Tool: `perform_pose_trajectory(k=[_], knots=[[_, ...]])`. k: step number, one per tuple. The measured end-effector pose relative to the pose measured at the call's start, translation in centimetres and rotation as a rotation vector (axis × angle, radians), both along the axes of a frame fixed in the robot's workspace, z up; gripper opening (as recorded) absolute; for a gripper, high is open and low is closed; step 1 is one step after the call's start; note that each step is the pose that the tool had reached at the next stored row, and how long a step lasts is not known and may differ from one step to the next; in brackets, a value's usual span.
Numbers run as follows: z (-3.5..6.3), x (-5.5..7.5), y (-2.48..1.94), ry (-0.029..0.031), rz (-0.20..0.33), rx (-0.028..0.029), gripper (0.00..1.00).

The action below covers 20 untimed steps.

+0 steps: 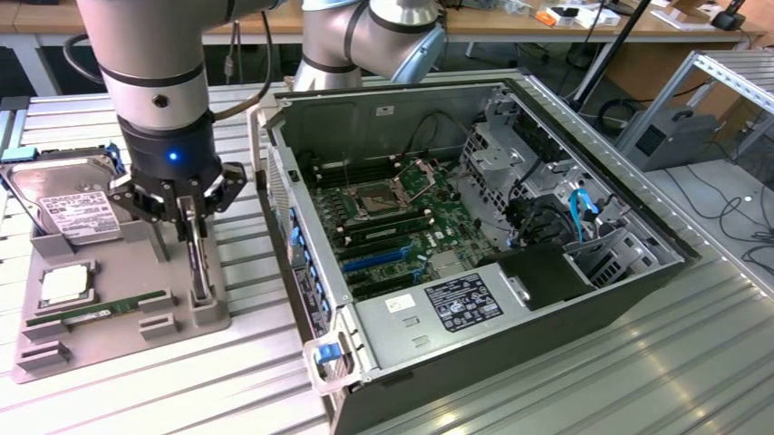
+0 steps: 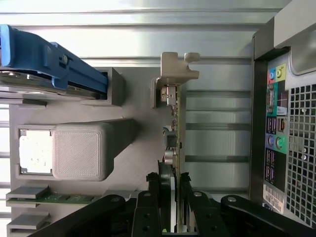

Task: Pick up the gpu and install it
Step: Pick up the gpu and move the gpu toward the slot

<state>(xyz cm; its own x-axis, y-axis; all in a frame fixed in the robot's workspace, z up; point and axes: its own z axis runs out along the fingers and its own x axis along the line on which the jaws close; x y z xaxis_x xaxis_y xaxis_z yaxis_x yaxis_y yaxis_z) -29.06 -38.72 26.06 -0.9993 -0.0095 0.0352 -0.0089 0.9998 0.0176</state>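
Observation:
The gpu (image 1: 198,263) stands on edge in a slot of the grey holder (image 1: 121,263), left of the open computer case (image 1: 532,118) in the exterior view. My gripper (image 1: 188,227) comes straight down over its top edge. In the wrist view the gpu (image 2: 174,128) runs away from me, green board and small components showing, its far end carrying its own metal bracket (image 2: 173,74). My gripper (image 2: 170,197) has one black finger (image 2: 148,202) against each face of the card, shut on it. The card still sits in the holder.
The holder also carries a hard drive (image 1: 72,204) with blue rails (image 2: 49,59), a CPU (image 1: 63,285) and a RAM stick (image 1: 97,311). The case lies open with its motherboard (image 1: 387,217) and blue slots (image 1: 375,258) exposed. Its rear ports (image 2: 274,123) are close beside the card.

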Motion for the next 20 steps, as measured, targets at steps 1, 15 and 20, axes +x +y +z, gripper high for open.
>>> perform_pose_trajectory(k=[1,15,20], knots=[[0.09,0.0,0.00,0.0000,0.000,0.0012,0.27],[1.25,0.0,0.00,0.0000,0.000,0.0129,0.27],[1.62,0.0,0.00,0.0001,0.000,0.0161,0.27]])
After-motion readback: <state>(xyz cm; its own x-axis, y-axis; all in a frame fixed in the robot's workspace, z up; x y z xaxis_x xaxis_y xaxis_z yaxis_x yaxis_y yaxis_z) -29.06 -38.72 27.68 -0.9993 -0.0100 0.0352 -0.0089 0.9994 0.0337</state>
